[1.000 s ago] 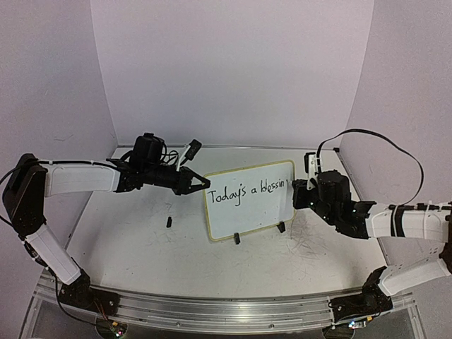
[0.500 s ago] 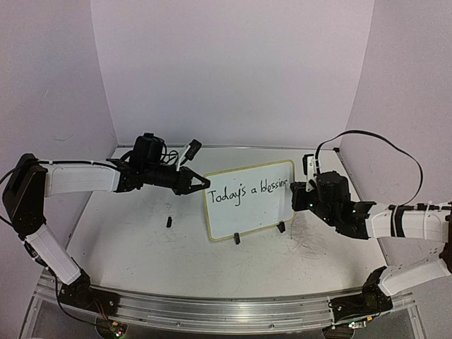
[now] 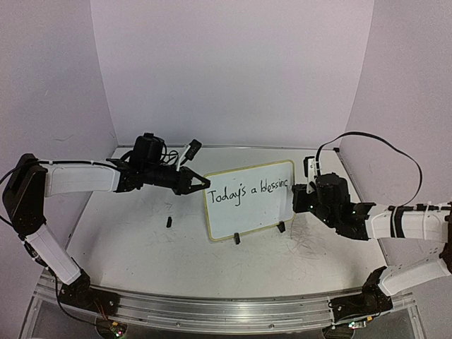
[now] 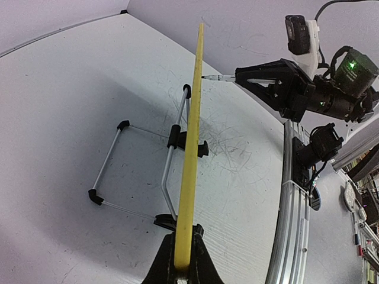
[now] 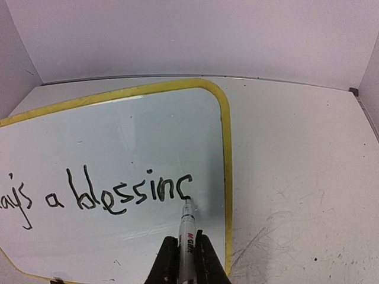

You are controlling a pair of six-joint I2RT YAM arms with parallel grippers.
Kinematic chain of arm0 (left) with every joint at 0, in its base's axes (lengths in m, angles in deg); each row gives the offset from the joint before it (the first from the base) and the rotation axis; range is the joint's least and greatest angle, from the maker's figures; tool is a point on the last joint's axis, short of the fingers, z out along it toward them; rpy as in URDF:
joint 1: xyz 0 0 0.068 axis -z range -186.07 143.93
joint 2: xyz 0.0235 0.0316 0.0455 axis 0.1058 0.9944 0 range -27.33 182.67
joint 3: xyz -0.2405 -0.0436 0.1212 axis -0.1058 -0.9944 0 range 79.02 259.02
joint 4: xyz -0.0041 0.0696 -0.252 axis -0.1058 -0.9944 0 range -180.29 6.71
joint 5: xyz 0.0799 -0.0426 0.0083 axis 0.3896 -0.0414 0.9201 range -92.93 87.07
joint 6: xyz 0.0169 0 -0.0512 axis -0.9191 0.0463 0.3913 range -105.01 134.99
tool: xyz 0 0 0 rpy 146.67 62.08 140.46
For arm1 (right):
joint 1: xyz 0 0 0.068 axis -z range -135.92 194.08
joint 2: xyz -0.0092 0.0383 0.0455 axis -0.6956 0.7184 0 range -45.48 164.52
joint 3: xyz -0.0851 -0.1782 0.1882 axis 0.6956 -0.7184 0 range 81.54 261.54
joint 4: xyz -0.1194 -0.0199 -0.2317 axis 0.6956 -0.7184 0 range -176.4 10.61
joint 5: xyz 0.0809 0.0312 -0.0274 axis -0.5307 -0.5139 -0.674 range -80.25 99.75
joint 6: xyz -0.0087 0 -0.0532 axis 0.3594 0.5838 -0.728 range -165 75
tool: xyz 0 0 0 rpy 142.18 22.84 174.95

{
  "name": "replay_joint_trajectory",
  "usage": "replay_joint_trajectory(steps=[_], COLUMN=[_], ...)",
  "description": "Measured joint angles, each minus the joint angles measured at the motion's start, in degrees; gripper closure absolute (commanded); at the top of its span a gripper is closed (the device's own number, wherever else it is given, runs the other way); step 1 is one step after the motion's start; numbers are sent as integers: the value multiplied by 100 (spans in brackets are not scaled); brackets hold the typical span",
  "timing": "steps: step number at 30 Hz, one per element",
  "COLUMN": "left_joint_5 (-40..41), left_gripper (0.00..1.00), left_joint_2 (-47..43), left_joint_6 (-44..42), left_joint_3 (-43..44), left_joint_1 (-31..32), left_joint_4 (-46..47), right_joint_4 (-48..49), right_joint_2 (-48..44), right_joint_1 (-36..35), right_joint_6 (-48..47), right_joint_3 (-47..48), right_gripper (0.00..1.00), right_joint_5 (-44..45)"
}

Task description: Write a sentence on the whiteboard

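Nearest the arm bases, the scuffed white surface [image 3: 141,247] is marked with grey scribbles. A small black piece [image 3: 169,222], too small to identify, lies on it just left of the whiteboard [image 3: 247,215]. The whiteboard stands near the middle of the surface on two black clip feet [image 3: 236,239], propped by a wire stand [image 4: 142,171] behind it.

The left fingers [image 3: 200,185] are clamped on the yellow rim at the board's left edge, near the top corner. The right fingers [image 3: 298,194] are pinched narrowly around a marker [image 5: 188,234], and its tip touches the board face just inside the right rim.

The sentence [image 5: 118,192] runs in one black line and reads "Today's a blessin", followed by a c-shaped stroke. The marker tip sits at the lower end of that stroke. Beyond the board, pale walls [image 3: 233,70] close in the surface.
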Motion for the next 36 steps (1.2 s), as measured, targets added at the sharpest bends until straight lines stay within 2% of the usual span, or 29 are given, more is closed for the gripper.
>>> replay_joint_trajectory(steps=[8, 36], left_joint_5=[-2, -2], left_gripper=[100, 100], left_joint_2=[0, 0], left_joint_6=[-15, -20], left_joint_3=[1, -1], left_joint_1=[0, 0], left_joint_4=[1, 1], right_joint_4=[29, 67], right_joint_2=[0, 11], right_joint_1=[0, 0], right_joint_6=[-42, -43], right_joint_3=[14, 60], right_gripper=[100, 100], right_joint_5=[211, 144])
